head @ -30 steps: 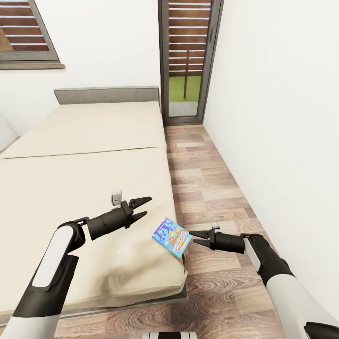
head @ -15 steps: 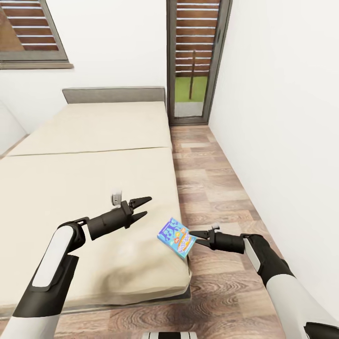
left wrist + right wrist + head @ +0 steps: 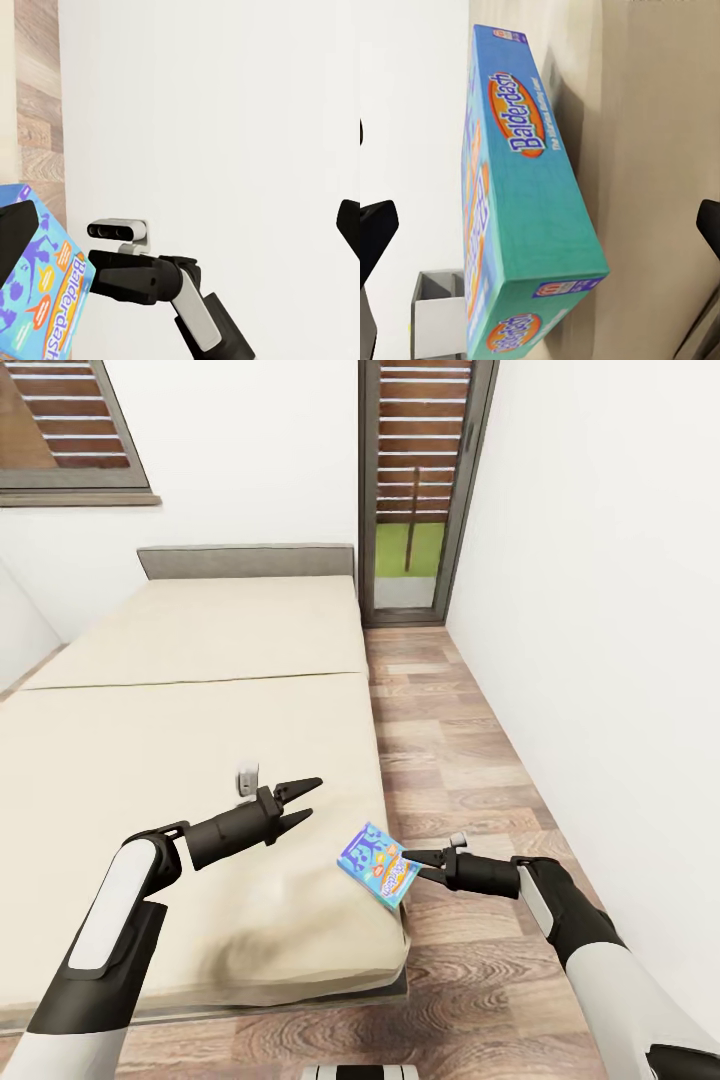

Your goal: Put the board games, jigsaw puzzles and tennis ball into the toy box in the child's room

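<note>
The small blue board game point(image 3: 377, 865), lettered Balderdash on its edge point(image 3: 521, 127), lies flat on the bed point(image 3: 180, 730) at the mattress's near right corner, roughly 5 o'clock from the bed's middle. The right gripper point(image 3: 414, 865) sits at the box's 3 o'clock, its two fingers spread wide, with their tips right at the box's edge; whether they touch it is unclear. The left gripper point(image 3: 305, 802) hovers over the mattress at the box's 10 o'clock, jaws parted, gripping nothing. Wood floor point(image 3: 450, 760) runs along the bed's right side
</note>
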